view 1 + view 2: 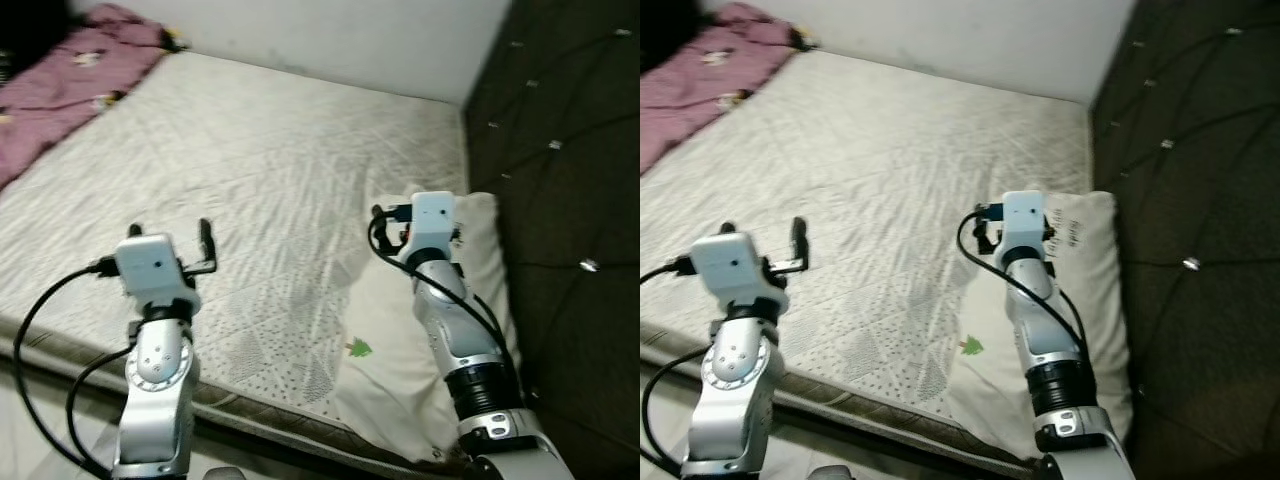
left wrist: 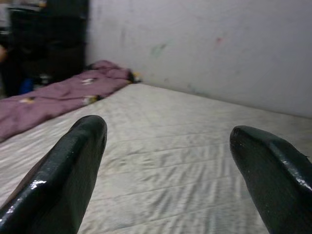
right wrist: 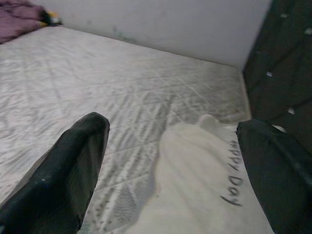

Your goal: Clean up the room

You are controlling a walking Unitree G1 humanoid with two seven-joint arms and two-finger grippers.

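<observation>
Under right claw [image 1: 395, 225]: cream pillow [image 1: 400, 370]

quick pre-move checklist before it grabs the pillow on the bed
1. Right pincer open: ok, fingers spread wide.
2. Right pincer lined up over the pillow: ok, the pillow lies between its fingers in the right wrist view.
3. Contact with the pillow: none yet, the fingers are well above it.
4. Left pincer open and free: ok, it hovers over the bare mattress.
5. Nothing lying on the pillow: ok.
6. Blanket out of the way: ok, it lies at the far left corner.
</observation>
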